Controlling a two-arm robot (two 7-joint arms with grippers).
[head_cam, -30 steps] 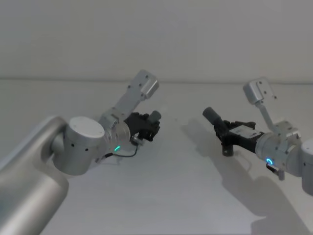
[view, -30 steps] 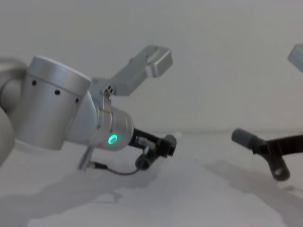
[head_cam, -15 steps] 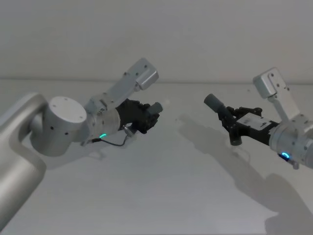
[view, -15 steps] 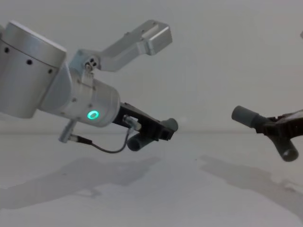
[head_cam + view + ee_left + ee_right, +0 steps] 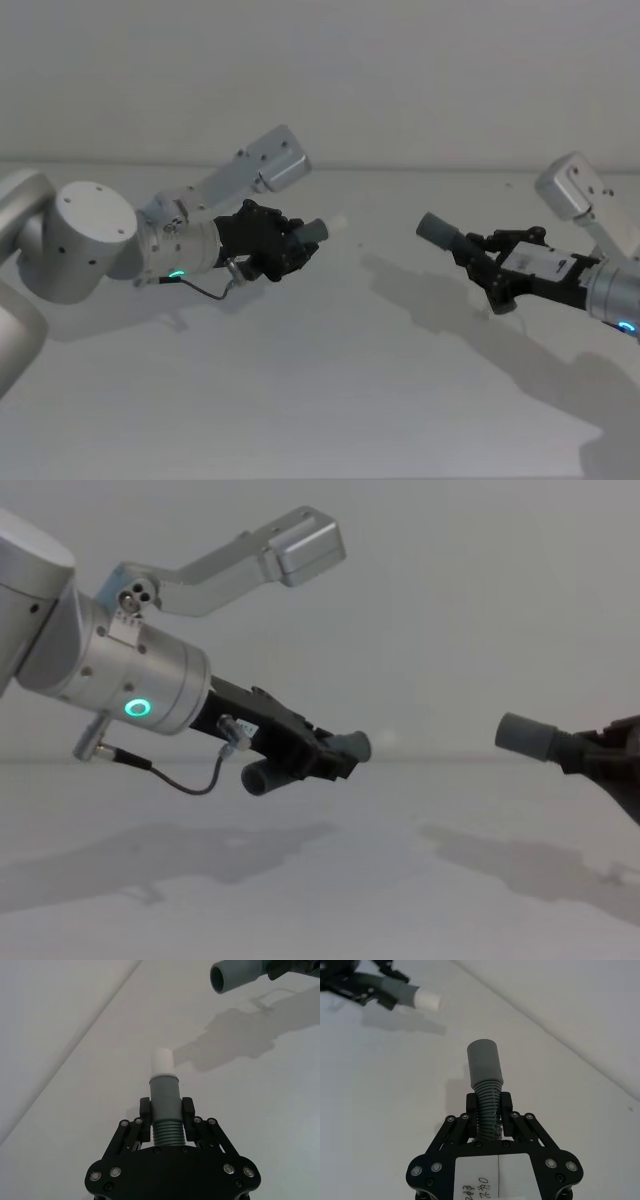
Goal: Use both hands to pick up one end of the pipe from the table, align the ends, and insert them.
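Head view, entries by item.

1. Left end effector [image 5: 290,246]: black, two-fingered, carried on the silver left arm [image 5: 90,240], whose green ring [image 5: 135,708] is lit. It is on the robot's left, raised above the desk [image 5: 320,400]. Its fingers are clamped on the ribbed body of the left pipe piece [image 5: 165,1130].

2. Left pipe piece: dark grey and ribbed, held in the air with its shadow on the desk below. A smooth grey collar [image 5: 165,1092] projects past the fingertips and ends in a narrower white tip [image 5: 162,1061]. In the chest view its other end, an open end [image 5: 258,777], hangs just under the end effector.

3. Right end effector [image 5: 478,258]: black, two-fingered, on the robot's right and also raised. Its fingers are closed tight on the ribbed body of the right pipe piece [image 5: 487,1102].

4. Right pipe piece: dark grey and ribbed, held off the desk. A wide collar [image 5: 485,1062] stands out beyond the fingers, and the left wrist view shows its open mouth.

5. Relation of ends: the white tip and the wide collar point roughly toward each other across the middle of the desk. They are well apart and not touching. In the chest view they sit at about the same height.
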